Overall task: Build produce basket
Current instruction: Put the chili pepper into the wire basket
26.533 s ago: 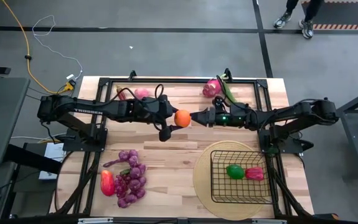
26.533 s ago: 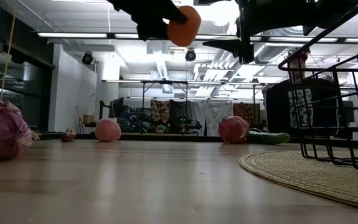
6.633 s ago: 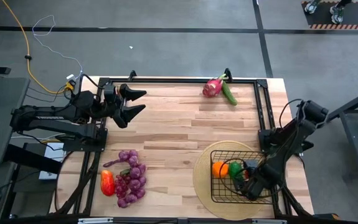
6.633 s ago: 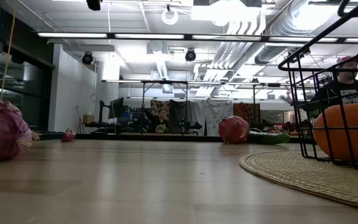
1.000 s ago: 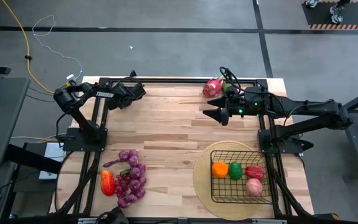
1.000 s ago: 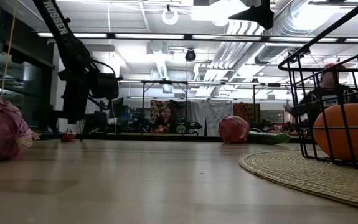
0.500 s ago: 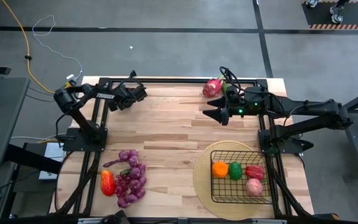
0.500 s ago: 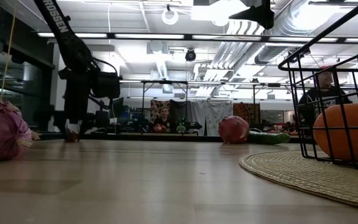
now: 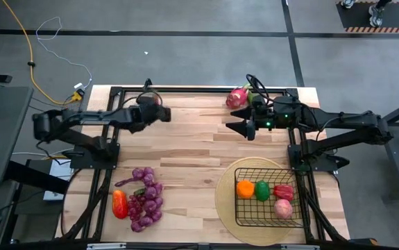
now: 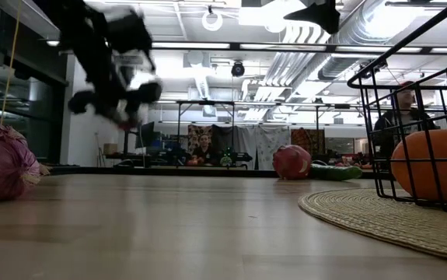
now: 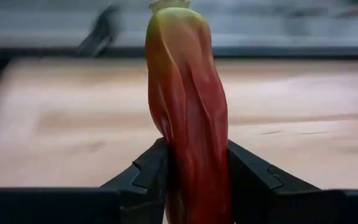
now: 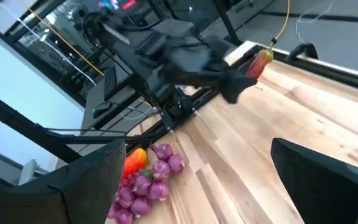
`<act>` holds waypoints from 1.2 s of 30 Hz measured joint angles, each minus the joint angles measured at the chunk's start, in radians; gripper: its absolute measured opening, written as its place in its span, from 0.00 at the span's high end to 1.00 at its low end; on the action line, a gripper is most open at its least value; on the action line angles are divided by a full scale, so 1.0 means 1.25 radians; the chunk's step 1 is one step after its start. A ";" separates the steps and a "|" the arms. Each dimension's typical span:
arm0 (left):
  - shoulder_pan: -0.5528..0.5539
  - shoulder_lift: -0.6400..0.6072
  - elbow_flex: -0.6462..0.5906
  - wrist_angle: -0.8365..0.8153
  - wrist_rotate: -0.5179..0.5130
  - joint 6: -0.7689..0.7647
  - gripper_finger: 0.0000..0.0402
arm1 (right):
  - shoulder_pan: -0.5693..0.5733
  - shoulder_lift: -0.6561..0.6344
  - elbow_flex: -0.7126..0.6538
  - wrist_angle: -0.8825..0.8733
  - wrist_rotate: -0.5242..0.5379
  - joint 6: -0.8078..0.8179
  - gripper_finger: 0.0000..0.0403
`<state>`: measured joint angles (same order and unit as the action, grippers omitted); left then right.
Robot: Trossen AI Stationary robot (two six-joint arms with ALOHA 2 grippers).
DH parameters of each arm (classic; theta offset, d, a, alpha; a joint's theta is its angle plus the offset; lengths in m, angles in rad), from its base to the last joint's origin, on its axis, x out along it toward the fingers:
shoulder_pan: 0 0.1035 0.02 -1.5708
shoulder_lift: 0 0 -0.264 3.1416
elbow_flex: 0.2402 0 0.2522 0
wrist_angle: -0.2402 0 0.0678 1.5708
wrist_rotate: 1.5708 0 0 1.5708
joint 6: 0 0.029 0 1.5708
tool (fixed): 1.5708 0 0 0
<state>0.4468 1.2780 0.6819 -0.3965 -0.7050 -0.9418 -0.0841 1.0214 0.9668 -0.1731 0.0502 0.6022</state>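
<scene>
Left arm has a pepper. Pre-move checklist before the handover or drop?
1. Left gripper jaws clamped on the red-green pepper: ok.
2. Pepper lifted clear of the table: ok.
3. Right gripper jaws open, empty, over the table's far right side: ok.
4. Basket has room beside the orange, green pepper, red pepper and pink fruit: ok.
5. Grip firmness: cannot tell.

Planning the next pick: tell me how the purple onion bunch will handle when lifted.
The onion bunch is probably floppy: it sprawls as many loose round beads, so it may sag or swing. It looks bulky beside the basket, so it may fit tightly. The orange-red pepper touching it could get dragged.
</scene>
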 joint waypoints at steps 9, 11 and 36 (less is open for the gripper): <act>-0.279 -0.187 0.000 0.419 0.215 0.463 0.71 | 0.000 0.000 0.000 0.066 0.001 -0.070 0.03; -0.310 -0.214 0.001 0.504 0.305 0.535 0.71 | 0.000 0.000 0.000 0.070 -0.002 -0.089 0.03; -0.325 -0.099 0.058 0.713 0.501 0.612 0.71 | 0.035 0.203 0.000 0.409 -0.111 -0.225 0.03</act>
<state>0.0410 1.1545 0.7546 0.4946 -0.0790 -0.1768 -0.0405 1.2750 0.9672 0.3379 -0.0885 0.3214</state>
